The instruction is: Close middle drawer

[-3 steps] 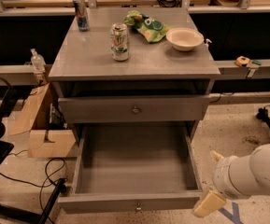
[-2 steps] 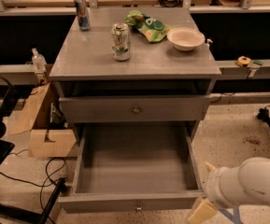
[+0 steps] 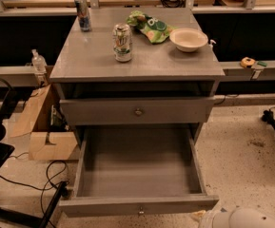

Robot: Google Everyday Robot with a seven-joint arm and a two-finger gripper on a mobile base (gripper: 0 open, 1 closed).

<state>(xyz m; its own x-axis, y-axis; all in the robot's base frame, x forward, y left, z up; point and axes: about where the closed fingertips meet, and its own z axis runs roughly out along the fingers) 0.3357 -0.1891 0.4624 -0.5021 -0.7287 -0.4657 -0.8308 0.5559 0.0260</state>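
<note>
The middle drawer (image 3: 139, 205) is pulled far out, low in the grey cabinet (image 3: 94, 61). The gripper (image 3: 200, 216) sits by the drawer's front right corner, mostly cut off at the bottom edge. I cannot tell how wide it is spread.

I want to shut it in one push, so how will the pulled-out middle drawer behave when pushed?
The middle drawer looks empty, so it should probably slide lightly. Its flat front looks rigid, unlikely to flex. A push near the centre knob seems less apt to skew it than one at the corner beside the gripper, low at the picture's edge.
</note>
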